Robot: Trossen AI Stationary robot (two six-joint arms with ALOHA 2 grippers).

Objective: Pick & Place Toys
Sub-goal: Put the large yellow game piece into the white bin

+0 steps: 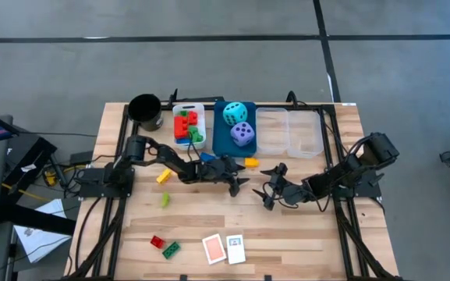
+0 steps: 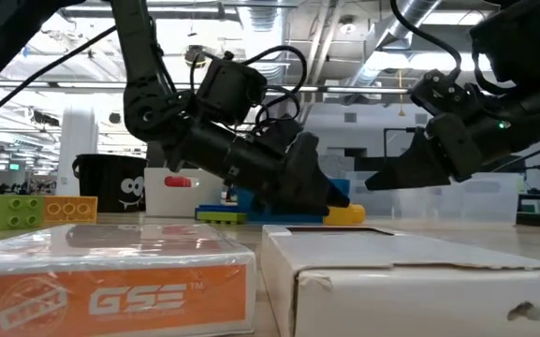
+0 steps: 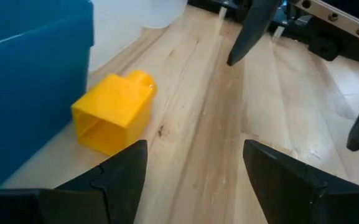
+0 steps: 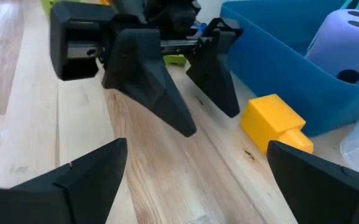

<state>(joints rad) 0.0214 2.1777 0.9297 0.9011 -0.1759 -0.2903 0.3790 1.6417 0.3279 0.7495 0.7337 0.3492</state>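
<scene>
High view shows the wooden surface (image 1: 302,234) with much free room at its right front, away from the bins along the far edge. The blue bin (image 1: 221,136) holds a cyan die (image 1: 235,112) and a purple die (image 1: 242,134); the white bin (image 1: 186,108) holds red and green bricks. The left gripper (image 1: 238,183) stands part open and the right gripper (image 1: 269,187) wide open, both empty, facing each other near the middle. A yellow brick (image 1: 251,162) lies just beside the blue bin. Two card boxes lie near the front edge.
</scene>
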